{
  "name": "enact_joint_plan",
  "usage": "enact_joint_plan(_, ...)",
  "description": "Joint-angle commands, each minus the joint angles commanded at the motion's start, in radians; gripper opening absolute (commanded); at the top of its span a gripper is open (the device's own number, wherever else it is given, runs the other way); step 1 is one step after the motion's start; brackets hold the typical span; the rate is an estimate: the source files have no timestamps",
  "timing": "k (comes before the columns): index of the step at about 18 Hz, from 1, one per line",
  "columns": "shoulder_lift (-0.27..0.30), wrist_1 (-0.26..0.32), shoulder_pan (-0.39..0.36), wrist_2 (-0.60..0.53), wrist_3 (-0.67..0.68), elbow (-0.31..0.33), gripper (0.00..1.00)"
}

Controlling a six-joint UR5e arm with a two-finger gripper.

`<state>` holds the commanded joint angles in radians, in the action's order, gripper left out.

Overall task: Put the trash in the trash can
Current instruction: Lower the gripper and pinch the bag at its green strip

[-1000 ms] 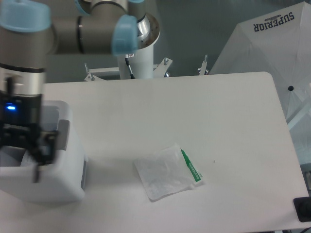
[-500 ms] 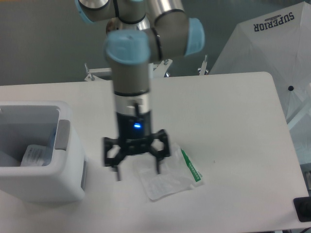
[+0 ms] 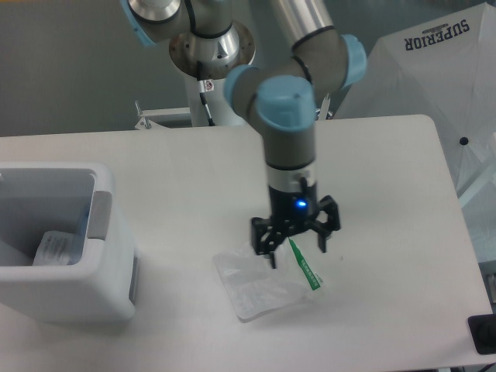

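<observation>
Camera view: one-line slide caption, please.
Open end effector poised over the clear plastic bag; white packet in the trash can.

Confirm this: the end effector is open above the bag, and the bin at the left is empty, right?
Not quite. The bin is not empty: the camera view shows a white packet lying inside it. The rest holds: the end effector is open above the bag.

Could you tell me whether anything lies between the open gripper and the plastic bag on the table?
Nothing visible does. The gripper hangs open directly over the plastic bag, near its green strip, and only bare table surrounds it.
</observation>
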<state>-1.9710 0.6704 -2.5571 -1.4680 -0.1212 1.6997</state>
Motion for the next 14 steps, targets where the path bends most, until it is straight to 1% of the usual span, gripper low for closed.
enact_joint_plan(3, -0.057, 0.000, -0.003, 0.000, -0.008, -0.002, 1.00)
enact_joint_plan(6, -0.097, -0.003, -0.003, 0.000, -0.012, -0.002, 1.00)
enact_joint_plan(10, -0.123, -0.005, -0.003, 0.000, -0.037, 0.005, 1.00)
enact_joint_plan(14, -0.149, -0.008, -0.003, 0.000, -0.107, 0.017, 0.99)
